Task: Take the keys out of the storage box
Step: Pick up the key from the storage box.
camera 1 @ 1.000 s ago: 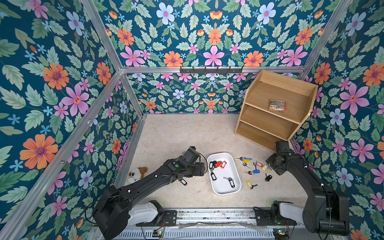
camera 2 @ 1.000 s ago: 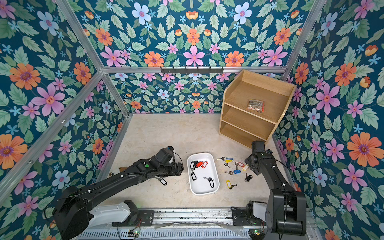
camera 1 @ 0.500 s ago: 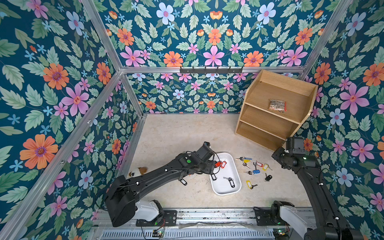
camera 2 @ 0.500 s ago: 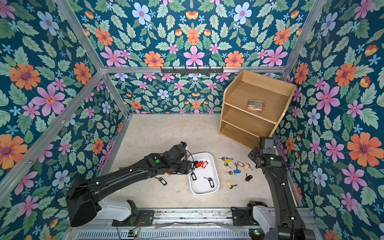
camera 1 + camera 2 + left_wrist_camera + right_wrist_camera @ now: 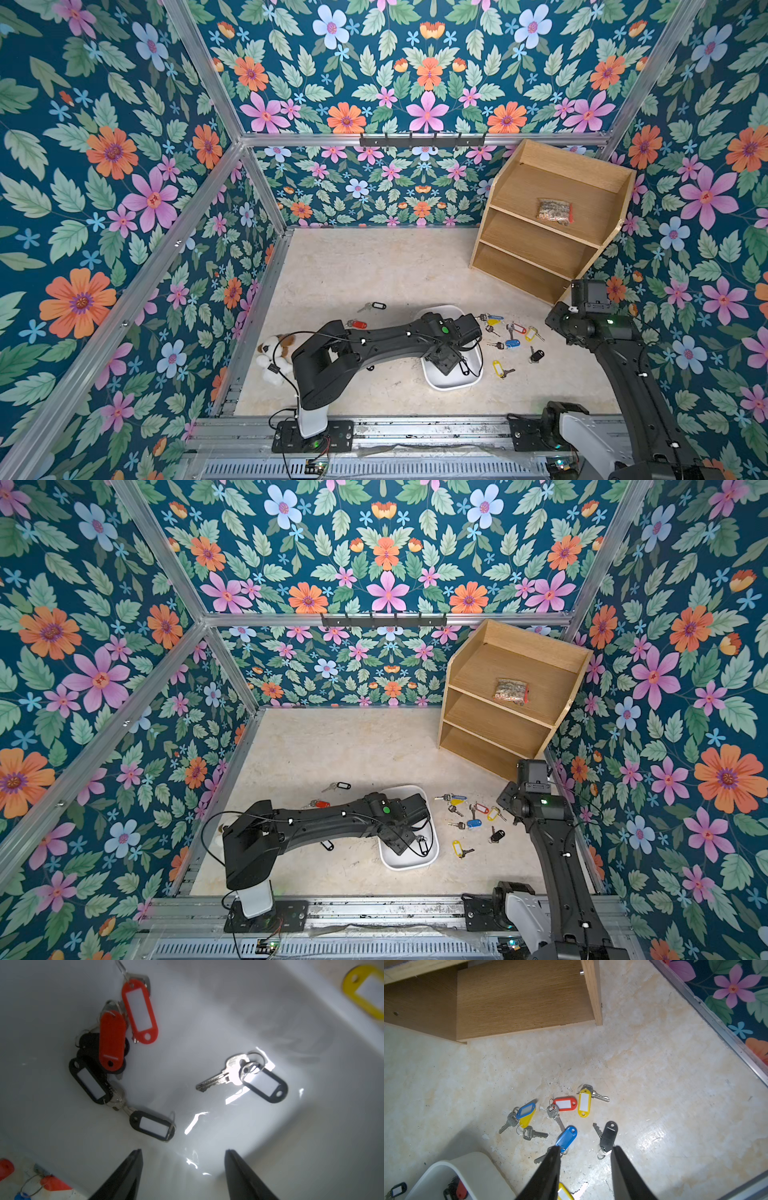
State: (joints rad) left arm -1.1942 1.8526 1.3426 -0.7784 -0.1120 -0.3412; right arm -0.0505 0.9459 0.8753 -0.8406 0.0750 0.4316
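One second on, left gripper (image 5: 182, 1150) overhangs storage box (image 5: 453, 386).

Overhead stereo pair; storage box (image 5: 249, 1012) in wrist views

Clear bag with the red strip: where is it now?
In both top views the clear bag lies on the top tier of the wooden shelf unit, in the far right corner.

The storage box (image 5: 249, 1022) was plain white; the keys (image 5: 218, 1079) inside it carried red and black tags, those on the mottled beige bench (image 5: 654, 1064) blue, yellow, red and black. The walls (image 5: 124, 166) bore a dark teal print of orange, pink and pale blue flowers with green leaves, and the shelf unit (image 5: 540, 241) was light wood-grain.
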